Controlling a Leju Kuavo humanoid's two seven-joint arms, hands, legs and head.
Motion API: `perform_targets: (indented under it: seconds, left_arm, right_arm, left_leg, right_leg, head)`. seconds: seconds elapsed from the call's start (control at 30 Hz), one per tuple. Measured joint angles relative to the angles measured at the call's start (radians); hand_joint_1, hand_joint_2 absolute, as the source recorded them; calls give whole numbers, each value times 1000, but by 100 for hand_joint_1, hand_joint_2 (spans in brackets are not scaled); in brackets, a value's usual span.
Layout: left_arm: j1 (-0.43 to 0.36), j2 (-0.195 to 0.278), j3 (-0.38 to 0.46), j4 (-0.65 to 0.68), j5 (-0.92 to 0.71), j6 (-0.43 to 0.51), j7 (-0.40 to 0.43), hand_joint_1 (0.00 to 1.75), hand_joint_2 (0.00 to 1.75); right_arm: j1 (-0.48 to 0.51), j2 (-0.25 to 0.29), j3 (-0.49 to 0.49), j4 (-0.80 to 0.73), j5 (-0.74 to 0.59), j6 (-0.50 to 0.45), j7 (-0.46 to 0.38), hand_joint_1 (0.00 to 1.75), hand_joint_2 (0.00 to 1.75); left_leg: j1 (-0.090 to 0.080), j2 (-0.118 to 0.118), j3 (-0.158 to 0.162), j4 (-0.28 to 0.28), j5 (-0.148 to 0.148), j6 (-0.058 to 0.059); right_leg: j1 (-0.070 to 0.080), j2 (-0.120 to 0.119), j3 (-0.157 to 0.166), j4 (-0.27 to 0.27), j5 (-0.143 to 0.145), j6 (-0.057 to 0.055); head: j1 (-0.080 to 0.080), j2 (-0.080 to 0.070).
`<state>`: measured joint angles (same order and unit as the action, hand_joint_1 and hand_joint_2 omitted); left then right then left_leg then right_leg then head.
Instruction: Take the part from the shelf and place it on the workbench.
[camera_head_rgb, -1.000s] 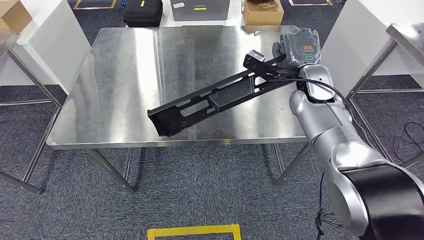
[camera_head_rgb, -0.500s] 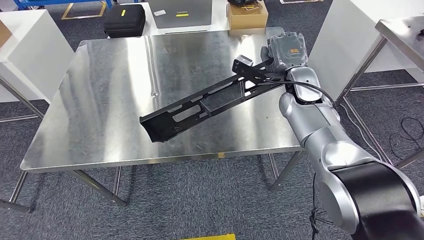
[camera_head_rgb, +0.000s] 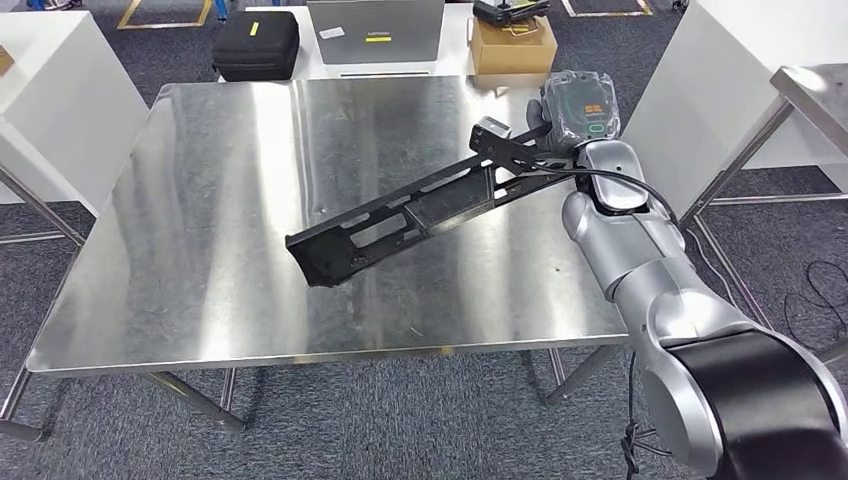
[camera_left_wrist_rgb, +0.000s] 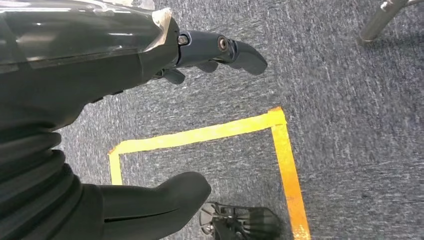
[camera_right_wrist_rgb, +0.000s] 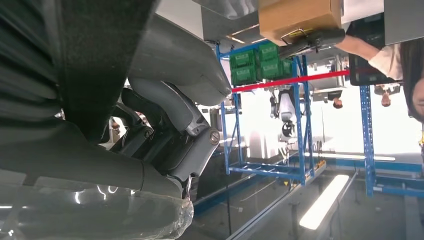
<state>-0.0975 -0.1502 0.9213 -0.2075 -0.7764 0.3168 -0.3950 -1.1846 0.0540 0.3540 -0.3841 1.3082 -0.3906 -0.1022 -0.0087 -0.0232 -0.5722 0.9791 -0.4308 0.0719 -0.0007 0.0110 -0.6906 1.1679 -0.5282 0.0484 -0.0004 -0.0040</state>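
A long black slotted part (camera_head_rgb: 410, 205) slants across the steel workbench (camera_head_rgb: 200, 200). My right hand (camera_head_rgb: 572, 108) grips its raised end near the bench's far right. The part's low end hangs close over the middle of the tabletop; I cannot tell whether it touches. In the right wrist view the fingers of that hand (camera_right_wrist_rgb: 170, 135) are curled in tight. My left hand (camera_left_wrist_rgb: 125, 60) hangs beside my body above the carpet, its fingers apart and holding nothing.
Beyond the bench stand a black case (camera_head_rgb: 258, 43), a grey laptop (camera_head_rgb: 375, 28) and a cardboard box (camera_head_rgb: 513, 45). White tables flank it at left (camera_head_rgb: 50, 90) and right (camera_head_rgb: 720, 70). Yellow tape (camera_left_wrist_rgb: 280, 135) marks the floor. Blue shelving (camera_right_wrist_rgb: 300, 125) and a person (camera_right_wrist_rgb: 400, 55) stand further off.
The whole picture has shifted as the camera moved: the bench's front edge now sits lower in view. The part, still in my right hand, reaches farther over the tabletop.
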Motion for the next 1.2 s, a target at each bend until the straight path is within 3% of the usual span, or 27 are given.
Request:
perform_targets:
  seconds: [0.03,0.1,0.13,0.23,0.27,0.33,0.4,0.43,0.47,0.5,0.57,0.63,0.7,0.77,0.83,0.9,0.93,0.97,1.0,1.03,1.1,1.13,1.2]
  left_arm:
    - [0,-1,0,0,0,0,0,0,175]
    - [-1,-1,0,1,-1,0,1,0,175]
    - [-2,0,0,1,0,0,1,0,175]
    - [-2,0,0,0,0,1,1,0,175]
    - [-3,0,0,0,0,2,0,0,175]
    - [-5,0,0,0,0,3,0,0,175]
    - [-5,0,0,0,0,3,0,0,175]
    - [-3,0,0,0,0,3,0,0,175]
    - [-2,0,0,0,0,3,0,0,175]
    - [-1,0,0,0,0,3,0,0,175]
    - [2,-1,1,2,0,3,0,0,175]
    - [3,-2,2,4,0,3,1,0,175]
    - [3,-4,2,5,-1,3,2,0,175]
    - [1,-5,2,5,-2,3,3,0,175]
    - [-4,-5,2,5,-2,3,3,0,175]
    - [-6,-4,2,5,-3,3,3,0,175]
    - [-6,-4,2,5,-3,3,3,0,175]
    - [-4,-4,2,5,-3,3,3,0,175]
    - [-3,-5,2,5,-4,3,0,0,175]
    - [-2,-5,2,5,-3,3,-5,0,175]
    - [-2,-9,3,7,1,7,-20,0,175]
    - [-2,-11,5,8,4,11,-28,0,175]
    - [-2,-13,8,8,7,22,-46,0,175]
  right_arm:
    - [1,-2,0,1,0,0,0,175,175]
    - [2,-4,0,3,1,-1,0,175,175]
    - [2,-5,0,4,2,-1,0,175,175]
    - [2,-5,1,5,5,-3,1,175,175]
    - [2,-4,1,5,5,-3,1,175,175]
    - [2,-2,1,5,6,-3,3,175,175]
    - [11,-1,1,6,7,-2,6,175,175]
    - [17,-2,1,6,7,-2,8,175,175]
    - [23,-3,1,6,7,-3,8,175,175]
    - [28,-3,1,6,8,-3,8,175,175]
    - [34,-2,2,7,7,-3,8,175,175]
    - [37,-2,3,10,6,-3,8,175,175]
    - [38,-2,4,11,4,-5,6,175,175]
    - [38,-6,4,11,1,-9,2,175,175]
    - [39,-7,5,12,0,-15,-1,175,175]
    - [47,-10,5,14,0,-18,-1,175,175]
    - [52,-11,5,15,0,-19,-1,175,175]
    - [58,-13,5,16,-1,-19,-2,175,175]
    - [62,-14,5,16,-3,-20,-3,175,175]
    - [64,-15,5,17,-4,-20,-4,175,175]
    - [69,-17,5,18,-7,-23,-6,175,175]
    - [72,-18,5,19,-8,-26,-6,175,175]
    - [79,-17,6,21,-8,-31,-7,175,175]
  left_leg:
    - [0,-1,10,1,-11,-3]
    - [-3,-3,26,2,-30,-12]
    - [-5,-3,31,4,-38,-16]
    - [-5,0,37,23,-58,-28]
    - [-3,4,22,56,-69,-35]
    - [4,12,-51,184,-106,-52]
    - [13,17,-147,317,-152,-63]
    - [18,18,-181,344,-159,-67]
    - [22,19,-197,334,-147,-71]
    - [27,21,-195,291,-112,-75]
    - [37,28,-172,151,-4,-82]
    - [41,39,-153,58,62,-75]
    - [37,39,-137,43,62,-53]
    - [32,32,-115,42,56,-30]
    - [25,27,-95,43,46,-13]
    - [17,20,-82,43,31,-2]
    - [12,16,-73,43,22,2]
    - [6,11,-62,43,14,5]
    - [-2,7,-50,43,5,8]
    - [-10,4,-37,43,-3,10]
    - [-19,-1,-18,43,-17,12]
    - [-19,-4,-15,42,-22,11]
    - [-15,-9,-12,41,-28,6]
  right_leg:
    - [0,-3,21,-77,53,9]
    - [1,-7,51,-182,128,1]
    - [-1,-8,60,-202,145,-10]
    - [-13,-6,89,-211,133,-36]
    - [-16,-6,100,-211,128,-43]
    - [-20,-5,120,-213,113,-53]
    - [-24,-4,139,-213,94,-50]
    - [-27,-3,152,-213,83,-47]
    - [-31,-3,167,-213,71,-42]
    - [-36,-3,183,-213,58,-36]
    - [-40,-3,212,-210,31,-22]
    - [-31,-2,229,-206,1,-5]
    - [-23,-3,247,-195,-14,12]
    - [-25,-7,257,-166,-23,23]
    - [-26,-9,200,-65,-47,16]
    - [-21,-10,100,63,-91,1]
    - [-17,-10,62,92,-111,-4]
    - [-10,-10,40,87,-116,-7]
    - [-1,-9,33,48,-99,-8]
    - [10,-9,37,-17,-57,-12]
    - [29,-2,52,-130,51,-30]
    - [34,1,61,-161,91,-43]
    - [37,5,75,-182,116,-57]
  head:
    - [2,0]
    - [4,0]
    - [5,0]
    - [-2,0]
    - [-6,0]
    - [-10,0]
    - [-13,0]
    - [-14,0]
    - [-14,0]
    - [-15,0]
    - [-20,0]
    - [-25,0]
    - [-22,0]
    - [-10,0]
    - [-2,0]
    - [1,0]
    - [3,0]
    - [5,0]
    - [8,0]
    - [10,0]
    - [5,0]
    - [1,0]
    - [-1,0]
